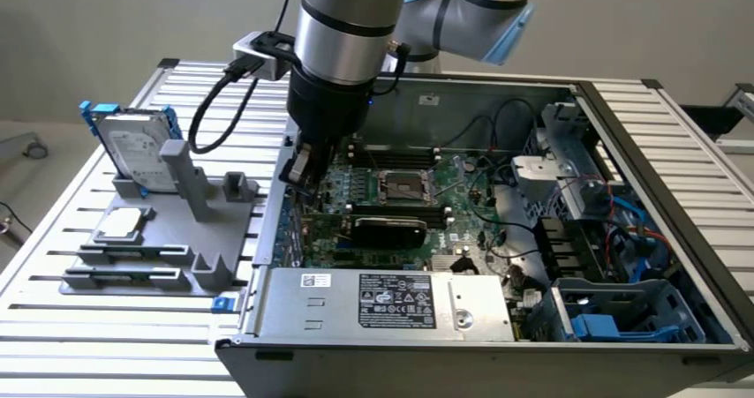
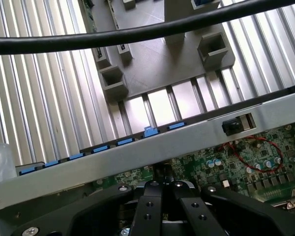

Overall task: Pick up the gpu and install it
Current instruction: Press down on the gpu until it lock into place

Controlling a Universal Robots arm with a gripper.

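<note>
The gpu [image 1: 389, 230] sits inside the open computer case [image 1: 659, 151], standing on edge on the motherboard [image 1: 407, 186], its black rounded shroud facing the power supply. Its long axis runs across the exterior view, from left to right, parallel to the case's near wall.

Going from the exterior view's left: a grey fixture tray [image 1: 147, 270] lies on the slatted metal table [image 1: 71, 195]. On it a silver hard drive [image 1: 132, 144] with blue rails stands upright, and a CPU [image 1: 124, 224] lies flat in front of it. Next comes the arm, reaching down over the case's left wall. The gripper [image 1: 300, 173] hangs just inside that wall, above the board, a little up and left of the gpu and apart from it. In the wrist view the gripper [image 2: 163, 189] has its black fingers [image 2: 148, 209] pressed together, with nothing between them.

Further right lies the silver power supply [image 1: 383, 303], with a black label whose print is too small to read, then blue plastic drive bays [image 1: 624, 314] in the case's right corner.
</note>
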